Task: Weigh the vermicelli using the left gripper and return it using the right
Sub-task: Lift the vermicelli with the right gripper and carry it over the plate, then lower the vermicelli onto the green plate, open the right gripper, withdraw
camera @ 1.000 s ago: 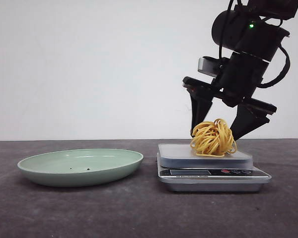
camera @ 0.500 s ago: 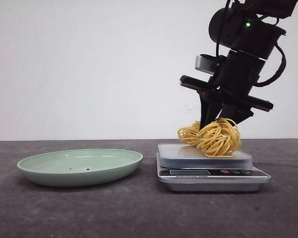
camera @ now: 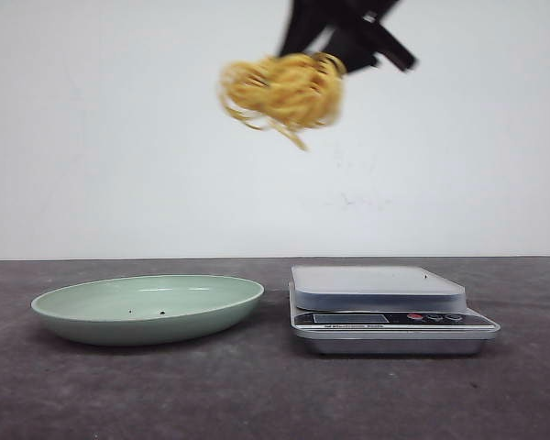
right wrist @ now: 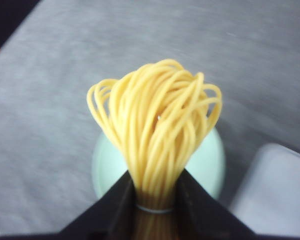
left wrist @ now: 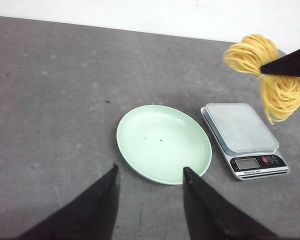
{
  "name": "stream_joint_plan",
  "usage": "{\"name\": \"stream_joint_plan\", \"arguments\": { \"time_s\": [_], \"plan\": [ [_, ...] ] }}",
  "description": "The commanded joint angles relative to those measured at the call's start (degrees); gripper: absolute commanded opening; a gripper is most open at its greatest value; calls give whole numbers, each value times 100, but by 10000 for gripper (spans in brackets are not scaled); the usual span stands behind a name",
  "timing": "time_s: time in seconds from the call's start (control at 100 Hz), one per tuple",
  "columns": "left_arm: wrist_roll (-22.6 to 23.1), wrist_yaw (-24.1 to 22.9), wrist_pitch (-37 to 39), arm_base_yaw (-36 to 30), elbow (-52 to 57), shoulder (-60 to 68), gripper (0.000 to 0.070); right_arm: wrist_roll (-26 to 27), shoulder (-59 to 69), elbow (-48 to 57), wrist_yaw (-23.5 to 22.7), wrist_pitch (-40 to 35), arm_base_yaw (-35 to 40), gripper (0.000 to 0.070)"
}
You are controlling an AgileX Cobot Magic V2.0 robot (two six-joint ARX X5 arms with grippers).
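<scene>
Right fingers pinch the vermicelli tightly; left fingers half open, empty.

Bright, even light, soft shadows; the lifted vermicelli is motion-blurred.

Right claw cut off above; vermicelli blurred.
</scene>
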Motion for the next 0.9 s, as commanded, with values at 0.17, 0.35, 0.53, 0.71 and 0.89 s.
{"name": "stream_joint_plan", "arguments": {
  "time_s": [0.17,0.35,0.53,0.71,0.89],
  "plan": [
    [63,-22,74,-28,79,7,229,675,706,608,125,970,463,0],
    [61,-26,79,-28,79,7,228,1034,1375,658,142,1283,479,0],
    [33,-61,144,-28,79,7,228,1281,2122,658,140,1488,505,0],
    [17,-61,201,-28,79,7,228,1519,2745,658,-15,1683,527,0],
    [15,-59,195,-28,79,7,228,1572,3082,660,48,1707,634,0]
  ]
}}
